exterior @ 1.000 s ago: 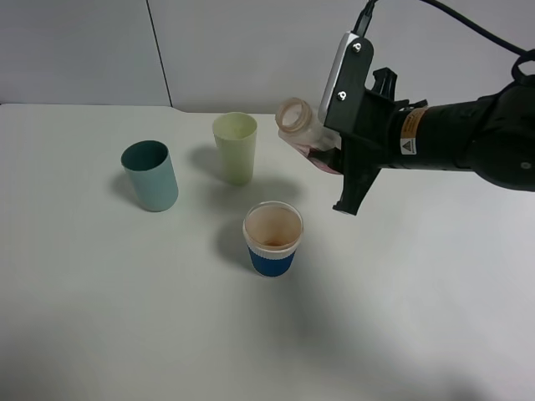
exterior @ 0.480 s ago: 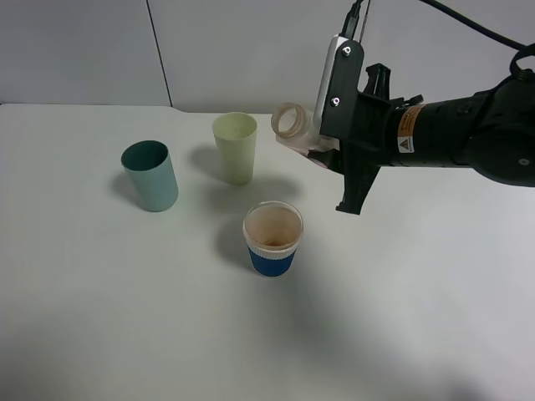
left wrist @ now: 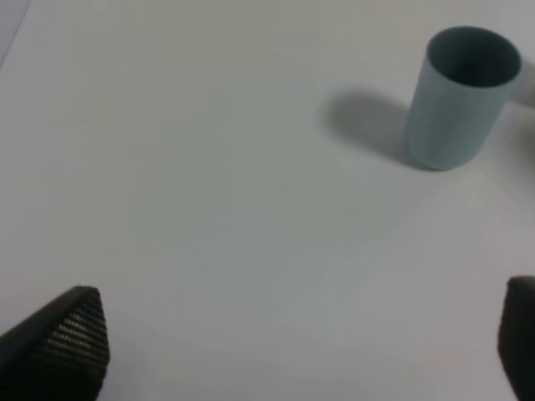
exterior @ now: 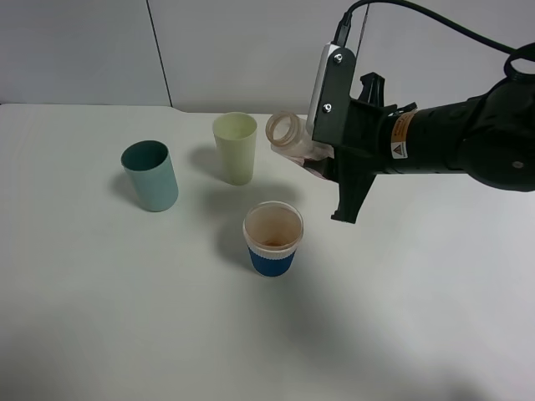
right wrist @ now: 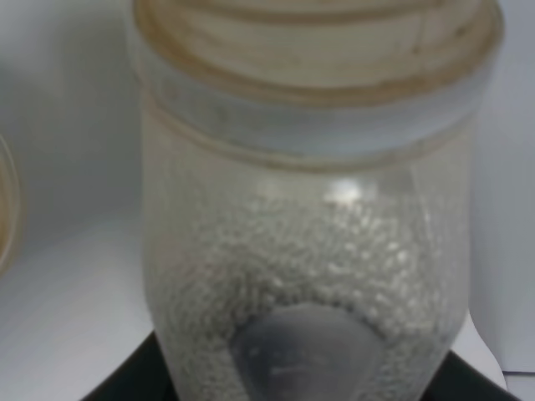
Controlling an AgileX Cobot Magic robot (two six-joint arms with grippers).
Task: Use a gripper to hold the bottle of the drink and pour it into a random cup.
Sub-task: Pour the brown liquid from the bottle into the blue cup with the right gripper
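The right gripper (exterior: 322,159) pinches the tilted bottle (exterior: 288,134). Bring its mouth directly above the blue-sleeved cup (exterior: 272,242) before tilting further; hold the grip firm and steady.

A teal cup (exterior: 150,176) is standing upright on the white table (exterior: 109,317). A pale green cup (exterior: 235,148) is standing at its 2 o'clock, apart from it. Both are casting soft shadows toward 9 o'clock.

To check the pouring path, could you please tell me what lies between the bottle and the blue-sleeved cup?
Nothing; the exterior high view shows only bare table between the bottle and the blue-sleeved cup.
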